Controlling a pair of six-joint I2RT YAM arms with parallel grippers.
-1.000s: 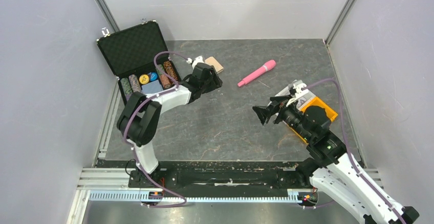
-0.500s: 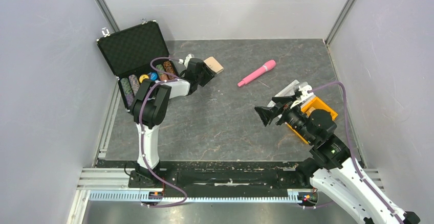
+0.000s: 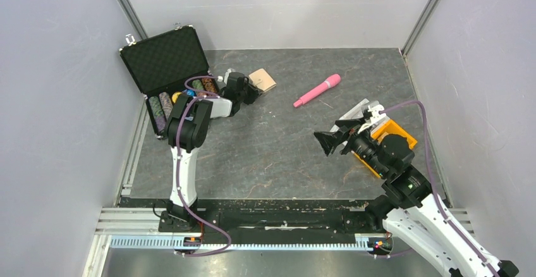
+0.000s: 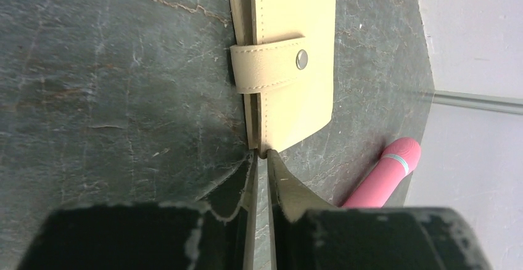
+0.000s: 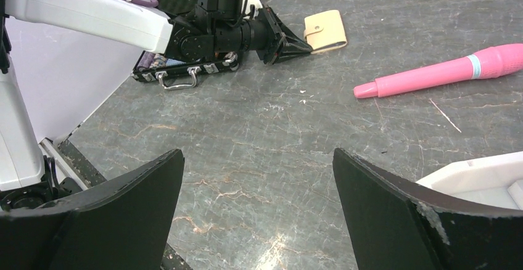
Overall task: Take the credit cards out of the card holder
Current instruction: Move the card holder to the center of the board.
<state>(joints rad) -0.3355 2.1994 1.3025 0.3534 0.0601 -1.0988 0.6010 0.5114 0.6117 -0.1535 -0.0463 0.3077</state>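
tan card holder (image 4: 290,106) snap (image 4: 301,59) fastened, seen best from left wrist.

Far left on the surface (image 3: 278,157), case (image 3: 165,68) standing open, lid raised toward the back wall, chips (image 3: 163,104) in rows inside the lower half. Just right of the case, left pincer (image 3: 248,91), low over the surface, pointed at the card holder (image 3: 262,79), tips meeting its near edge. Card holder flat on the surface, folded, tab lapped across the top face. Farther right and well apart, rod (image 3: 317,90) lying slantwise. Before the rod, toward the right side, right pincer (image 3: 328,142) held above the surface, facing left. Behind that arm, near the right wall, tray (image 3: 404,139).
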